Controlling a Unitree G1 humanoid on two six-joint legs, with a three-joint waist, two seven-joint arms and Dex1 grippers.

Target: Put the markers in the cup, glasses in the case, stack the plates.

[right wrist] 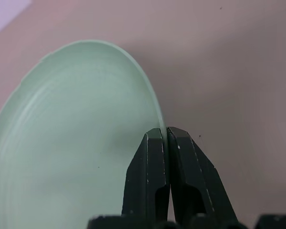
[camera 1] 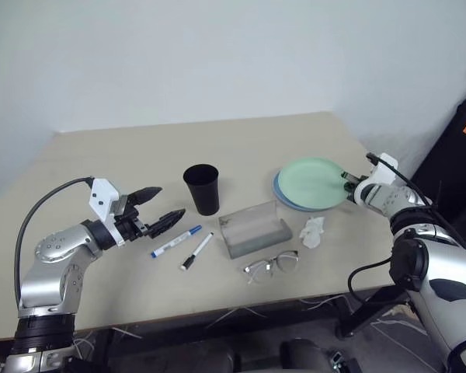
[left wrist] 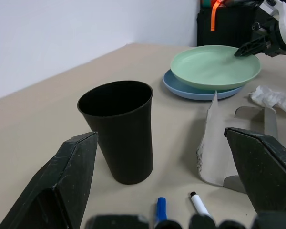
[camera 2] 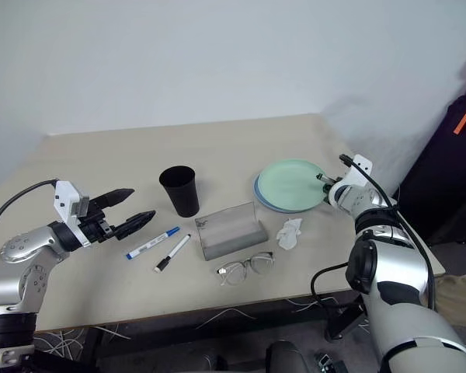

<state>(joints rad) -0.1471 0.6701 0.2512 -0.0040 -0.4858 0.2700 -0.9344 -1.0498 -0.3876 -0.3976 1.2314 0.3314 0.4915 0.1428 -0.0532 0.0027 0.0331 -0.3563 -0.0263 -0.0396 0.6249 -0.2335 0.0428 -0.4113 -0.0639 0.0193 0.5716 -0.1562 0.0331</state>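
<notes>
Two plates: we see the mint green plate lying on the light blue plate, already stacked, at 2 o'clock from the cup.
Right gripper: fingers pressed together, pinching the green plate's rim at its 3 o'clock edge; one finger over the rim, one outside it.
Left gripper: jaws wide apart, nothing between them, hovering at 9 o'clock from the cup, pointing toward it.
Cup: black tumbler, upright, table centre, apart from everything.
Markers: blue-capped marker and black-capped marker lie side by side on the table at 7 o'clock from the cup, near each other; we can't tell if they touch.
Case: lid open, at 4 o'clock from the cup, just beside the markers' 3 o'clock side.
Glasses: on the table at 6 o'clock from the case, close to its front edge.
Tissue: crumpled, white, at 3 o'clock from the case, 6 o'clock from the plates.
</notes>
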